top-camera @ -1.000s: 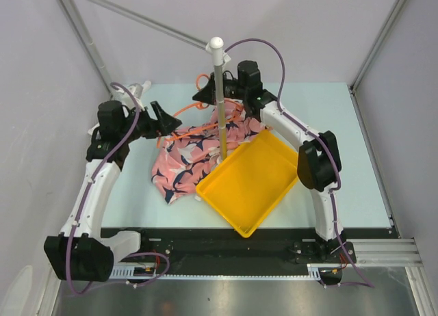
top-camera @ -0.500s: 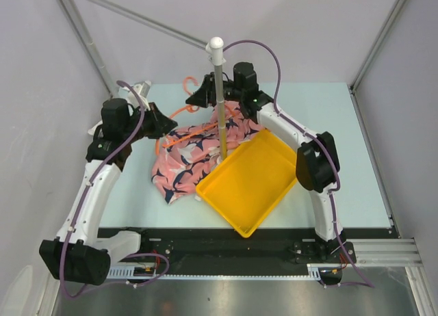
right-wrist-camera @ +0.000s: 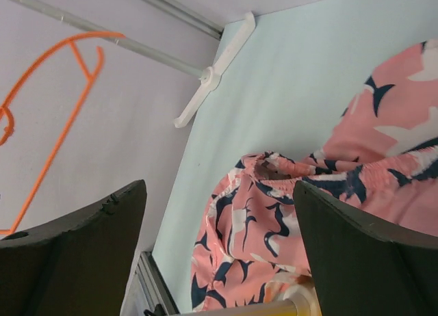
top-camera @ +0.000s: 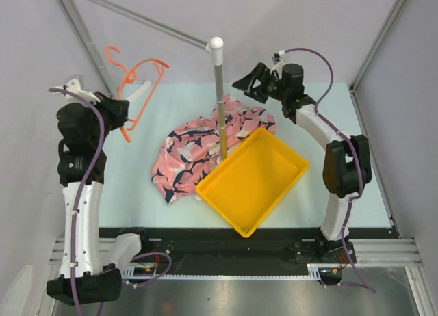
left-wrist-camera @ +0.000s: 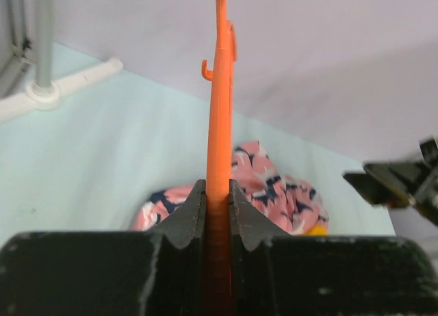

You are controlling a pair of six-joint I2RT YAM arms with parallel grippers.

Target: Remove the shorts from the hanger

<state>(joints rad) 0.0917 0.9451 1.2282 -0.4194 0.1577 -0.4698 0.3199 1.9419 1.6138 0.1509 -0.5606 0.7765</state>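
Confirm that the left gripper (left-wrist-camera: 217,190) is clamped on the frame of the hanger (top-camera: 140,83); its jaws pinch the orange wire with no gap. The hanger hangs in the air well to the far left of the yellow tray (top-camera: 256,179), apart from the shorts (top-camera: 195,152). The shorts lie heaped on the table, touching the tray's far-left rim, with the upright post (top-camera: 219,90) rising among them. The right gripper (top-camera: 245,83) is spread wide and empty beyond the tray's far corner.

Judged from this, separation is done. Hold the clamp firm, carry the hanger away from the tray, and steer its hook clear of the grey rail (top-camera: 137,18). Do not lower it onto the fabric.

No brand, label or writing is readable in any view
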